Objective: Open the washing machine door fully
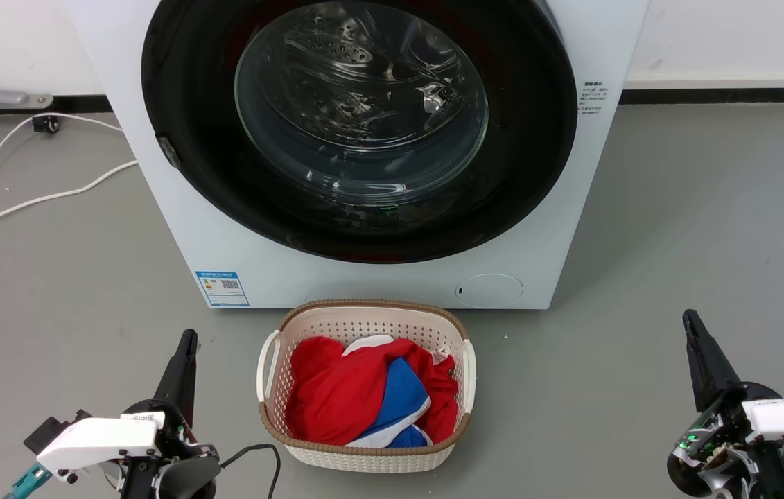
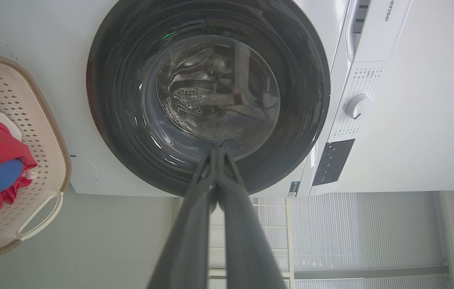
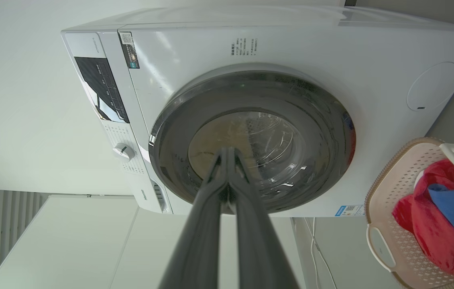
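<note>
- The washing machine door [image 1: 360,118] is seen shut, its glossy black ring lying flat against the white front of the washing machine [image 1: 572,229] and reaching nearly from the left edge to the right edge.
- Through the clear glass centre, the perforated steel drum [image 2: 202,104] can be made out behind it.
- A small metal fitting [image 1: 168,152] is spotted on the door's left rim in the head view.
- The left gripper [image 1: 188,339] is held low over the grey floor [image 1: 676,229], near the front left corner of the machine. Its two dark fingers are clenched together with nothing between them, and it is kept well apart from the door.
- In the left wrist view the same closed tips [image 2: 218,150] are lined up against the glass, with no contact shown.
- The right gripper [image 1: 691,320] is held off to the machine's right. It is likewise pressed closed and empty, and well clear of the door.
- A cream laundry basket [image 1: 364,308] is set on the floor just in front of the machine's bottom edge, between the two grippers.
- Red and blue clothes [image 1: 336,395] are heaped inside it.
- A small round flap [image 1: 489,290] is noted at the front's lower right corner, and a blue label [image 1: 222,288] at the lower left.
- A white cable [image 1: 31,201] is trailed across the floor to the left of the machine.
</note>
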Tool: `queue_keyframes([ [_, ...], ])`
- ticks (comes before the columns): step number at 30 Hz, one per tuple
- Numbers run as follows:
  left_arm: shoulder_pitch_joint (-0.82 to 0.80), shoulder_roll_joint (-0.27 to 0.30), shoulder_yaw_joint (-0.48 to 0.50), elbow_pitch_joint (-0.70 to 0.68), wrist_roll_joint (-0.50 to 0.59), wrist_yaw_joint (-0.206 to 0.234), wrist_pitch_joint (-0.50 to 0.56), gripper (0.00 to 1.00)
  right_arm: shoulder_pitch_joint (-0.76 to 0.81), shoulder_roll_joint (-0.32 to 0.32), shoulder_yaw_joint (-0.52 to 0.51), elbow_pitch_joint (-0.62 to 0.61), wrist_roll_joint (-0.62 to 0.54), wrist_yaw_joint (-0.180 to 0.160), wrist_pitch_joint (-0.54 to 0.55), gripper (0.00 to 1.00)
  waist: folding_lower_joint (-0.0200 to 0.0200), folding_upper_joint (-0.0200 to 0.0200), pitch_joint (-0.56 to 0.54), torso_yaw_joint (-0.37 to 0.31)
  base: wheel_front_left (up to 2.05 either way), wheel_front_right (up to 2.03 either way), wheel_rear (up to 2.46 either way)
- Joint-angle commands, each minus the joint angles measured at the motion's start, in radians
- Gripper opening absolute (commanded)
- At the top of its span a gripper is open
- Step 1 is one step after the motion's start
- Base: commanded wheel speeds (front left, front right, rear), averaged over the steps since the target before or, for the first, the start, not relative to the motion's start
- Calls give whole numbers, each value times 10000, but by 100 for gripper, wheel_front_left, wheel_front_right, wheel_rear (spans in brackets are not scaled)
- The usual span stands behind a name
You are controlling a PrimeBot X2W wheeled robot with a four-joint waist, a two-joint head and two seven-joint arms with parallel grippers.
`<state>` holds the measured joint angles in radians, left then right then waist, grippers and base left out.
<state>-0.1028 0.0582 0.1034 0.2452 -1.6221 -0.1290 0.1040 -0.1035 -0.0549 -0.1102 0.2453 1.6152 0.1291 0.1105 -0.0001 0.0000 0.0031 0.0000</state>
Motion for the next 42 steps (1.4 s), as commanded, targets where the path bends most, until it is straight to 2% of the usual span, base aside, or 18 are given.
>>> queue_keyframes([
  [1,-109,-3,23,9,49,-32,51,0,-112,37,-17,13,-61,29,16,0,1,0,0,0,0,0,0],
  [24,-113,-29,56,10,85,-32,71,0,-115,43,-28,14,-48,29,32,0,1,0,0,0,0,0,0],
  [25,-2,-21,33,2,15,0,33,100,0,12,-15,0,-42,0,4,100,1,0,0,0,0,0,0],
  [35,98,-54,-346,-45,176,7,-312,100,260,26,157,-184,-122,0,-289,100,1,0,3,-7,0,0,0],
  [42,129,-55,-513,-376,756,4,-646,100,391,-39,342,-529,-493,2,-644,100,1,0,2,-15,0,0,0],
])
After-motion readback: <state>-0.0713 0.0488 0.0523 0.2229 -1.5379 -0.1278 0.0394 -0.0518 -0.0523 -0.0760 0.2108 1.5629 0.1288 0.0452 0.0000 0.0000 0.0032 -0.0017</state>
